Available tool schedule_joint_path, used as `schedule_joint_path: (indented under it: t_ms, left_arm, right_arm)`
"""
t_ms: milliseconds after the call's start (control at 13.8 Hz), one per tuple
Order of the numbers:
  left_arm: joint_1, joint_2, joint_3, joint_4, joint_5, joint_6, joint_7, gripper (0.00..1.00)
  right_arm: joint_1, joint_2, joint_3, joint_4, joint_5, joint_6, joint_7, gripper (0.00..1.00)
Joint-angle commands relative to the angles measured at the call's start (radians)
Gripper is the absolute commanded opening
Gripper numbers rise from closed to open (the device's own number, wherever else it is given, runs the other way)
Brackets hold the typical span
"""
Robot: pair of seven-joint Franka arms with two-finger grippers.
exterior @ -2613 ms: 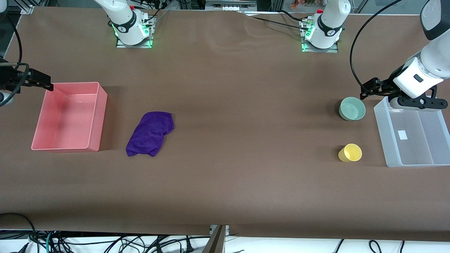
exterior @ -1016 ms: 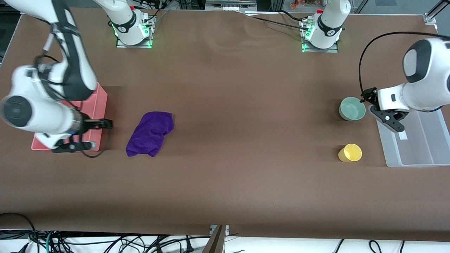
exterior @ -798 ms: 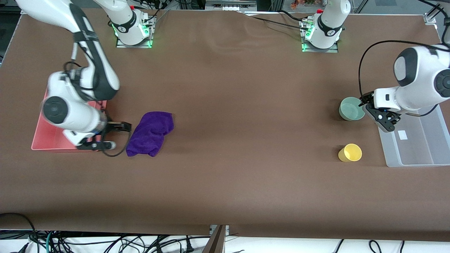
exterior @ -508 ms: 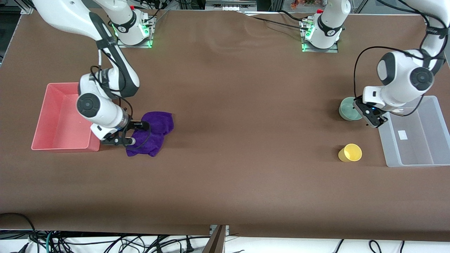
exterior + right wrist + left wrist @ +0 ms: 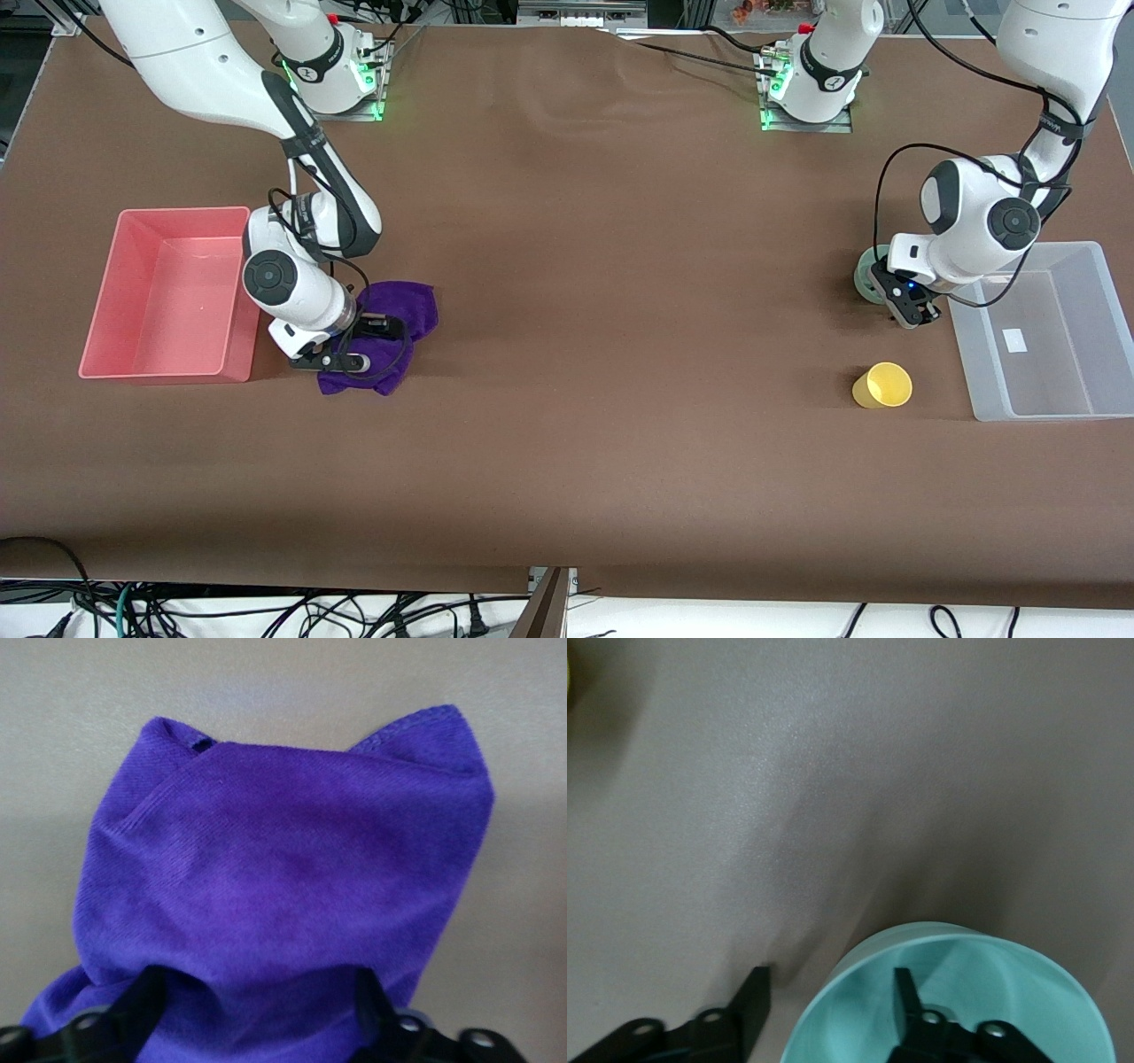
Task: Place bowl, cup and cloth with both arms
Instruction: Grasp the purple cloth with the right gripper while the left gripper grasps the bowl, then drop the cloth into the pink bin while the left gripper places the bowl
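Straddling the mint bowl's (image 5: 957,992) glossy rim, the left gripper (image 5: 828,1005) stood open — one finger inside, one outside; a slippery wall. Beside the pink bin (image 5: 115,292), the right gripper (image 5: 257,1001) spread wide over the soft purple cloth (image 5: 292,877) — bunch its middle.

Bright, even light; soft shadows

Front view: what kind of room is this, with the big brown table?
Probably a robot lab: four white robot arms are over the brown-covered table, with tangled black cables under its nearer edge.
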Motion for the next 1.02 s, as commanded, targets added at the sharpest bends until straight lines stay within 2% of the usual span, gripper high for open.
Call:
schedule_joint_path:
  t_ms: [0,73,218,290,435,581,726,944]
  left_arm:
    - [0.011,-0.013,-0.008,0.018,0.026,-0.007,0.015,0.0]
    - [0.011,-0.019,-0.011,0.02,0.026,-0.01,0.015,0.0]
    - [0.01,-0.048,-0.015,0.034,0.026,-0.033,0.012,0.0]
    - [0.007,-0.077,-0.019,0.049,0.026,-0.085,0.012,0.0]
    - [0.01,-0.102,-0.024,0.156,0.009,-0.279,0.012,0.0]
    - [0.008,-0.099,-0.024,0.329,0.007,-0.526,0.012,0.0]
    - [0.011,-0.088,-0.021,0.475,0.007,-0.683,0.018,0.0]
    - [0.084,-0.015,-0.012,0.648,0.02,-0.717,0.128,0.0]
  right_arm:
    - [0.007,0.0,-0.001,-0.004,-0.004,0.019,0.009,0.2]
    - [0.01,0.006,-0.001,-0.001,-0.004,0.016,0.003,0.0]
    - [0.019,0.008,-0.001,0.007,-0.01,0.014,-0.001,0.0]
    - [0.019,0.002,-0.003,0.014,-0.013,0.011,-0.004,0.0]
    - [0.019,-0.017,-0.009,0.048,-0.016,-0.054,-0.014,0.0]
    - [0.018,-0.046,-0.018,0.12,-0.016,-0.206,-0.057,0.0]
    - [0.018,-0.081,-0.054,0.218,-0.015,-0.407,-0.146,0.0]
    - [0.015,-0.114,-0.157,0.402,-0.012,-0.767,-0.359,0.0]
